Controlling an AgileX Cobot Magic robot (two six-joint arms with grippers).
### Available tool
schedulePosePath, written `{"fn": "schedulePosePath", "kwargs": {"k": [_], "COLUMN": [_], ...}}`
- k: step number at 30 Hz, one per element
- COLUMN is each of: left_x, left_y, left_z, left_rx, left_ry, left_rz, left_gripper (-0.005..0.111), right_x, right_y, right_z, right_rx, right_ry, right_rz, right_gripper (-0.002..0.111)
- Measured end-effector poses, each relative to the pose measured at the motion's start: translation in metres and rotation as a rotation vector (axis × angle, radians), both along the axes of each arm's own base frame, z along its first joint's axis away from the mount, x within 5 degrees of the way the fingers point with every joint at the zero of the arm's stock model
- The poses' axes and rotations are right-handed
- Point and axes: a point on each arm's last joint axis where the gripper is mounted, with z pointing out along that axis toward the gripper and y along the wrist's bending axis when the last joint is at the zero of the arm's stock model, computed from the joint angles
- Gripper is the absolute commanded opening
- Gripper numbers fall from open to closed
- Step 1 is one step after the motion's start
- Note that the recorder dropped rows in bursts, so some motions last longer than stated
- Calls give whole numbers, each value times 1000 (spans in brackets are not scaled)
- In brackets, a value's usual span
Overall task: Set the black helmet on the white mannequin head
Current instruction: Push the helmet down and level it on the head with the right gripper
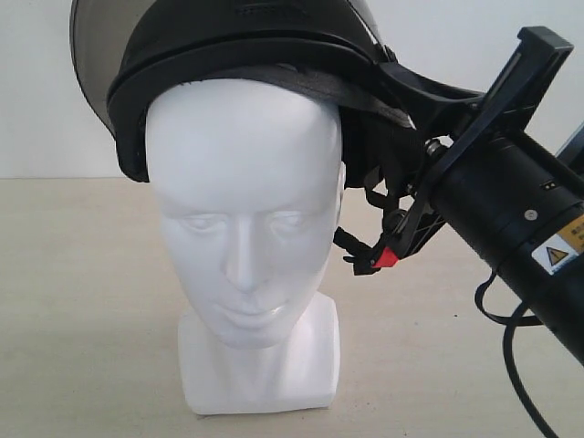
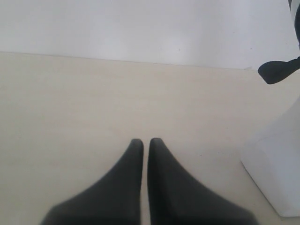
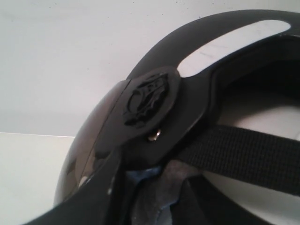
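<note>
The black helmet point(image 1: 246, 36): perched high on the crown of the white mannequin head point(image 1: 242, 192), straps dangling beside its cheek.
My right gripper point(image 1: 399, 84): clamped on the helmet's side rim.
My left gripper point(image 2: 146, 141): pinched nearly closed, holding nothing, low over the tabletop point(image 2: 70, 103), near the head's base, well below the helmet.

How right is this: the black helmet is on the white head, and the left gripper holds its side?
One mistake: the right gripper, not the left, holds the helmet at its side, as the exterior view shows. The left gripper is shut, empty, over the table.
</note>
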Motion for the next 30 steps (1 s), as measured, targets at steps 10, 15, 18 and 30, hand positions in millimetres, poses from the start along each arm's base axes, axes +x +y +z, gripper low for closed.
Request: {"fn": "schedulePosePath", "kwargs": {"k": [10,15,18,30], "left_x": [0,0,0,0], "left_y": [0,0,0,0], "left_z": [0,0,0,0], "left_rx": [0,0,0,0], "left_ry": [0,0,0,0], "left_rz": [0,0,0,0], "left_gripper": [4,4,4,4], "right_x": [-1,-2,-2,-5], "right_y": [1,1,2,5], "right_z": [-1,-2,-2,-2], "right_rx": [-42,-62,-67,-56], "right_ry": [-23,-31,-35,-31], "right_rz": [4,6,13,85], "right_gripper": [52,56,56,56]}}
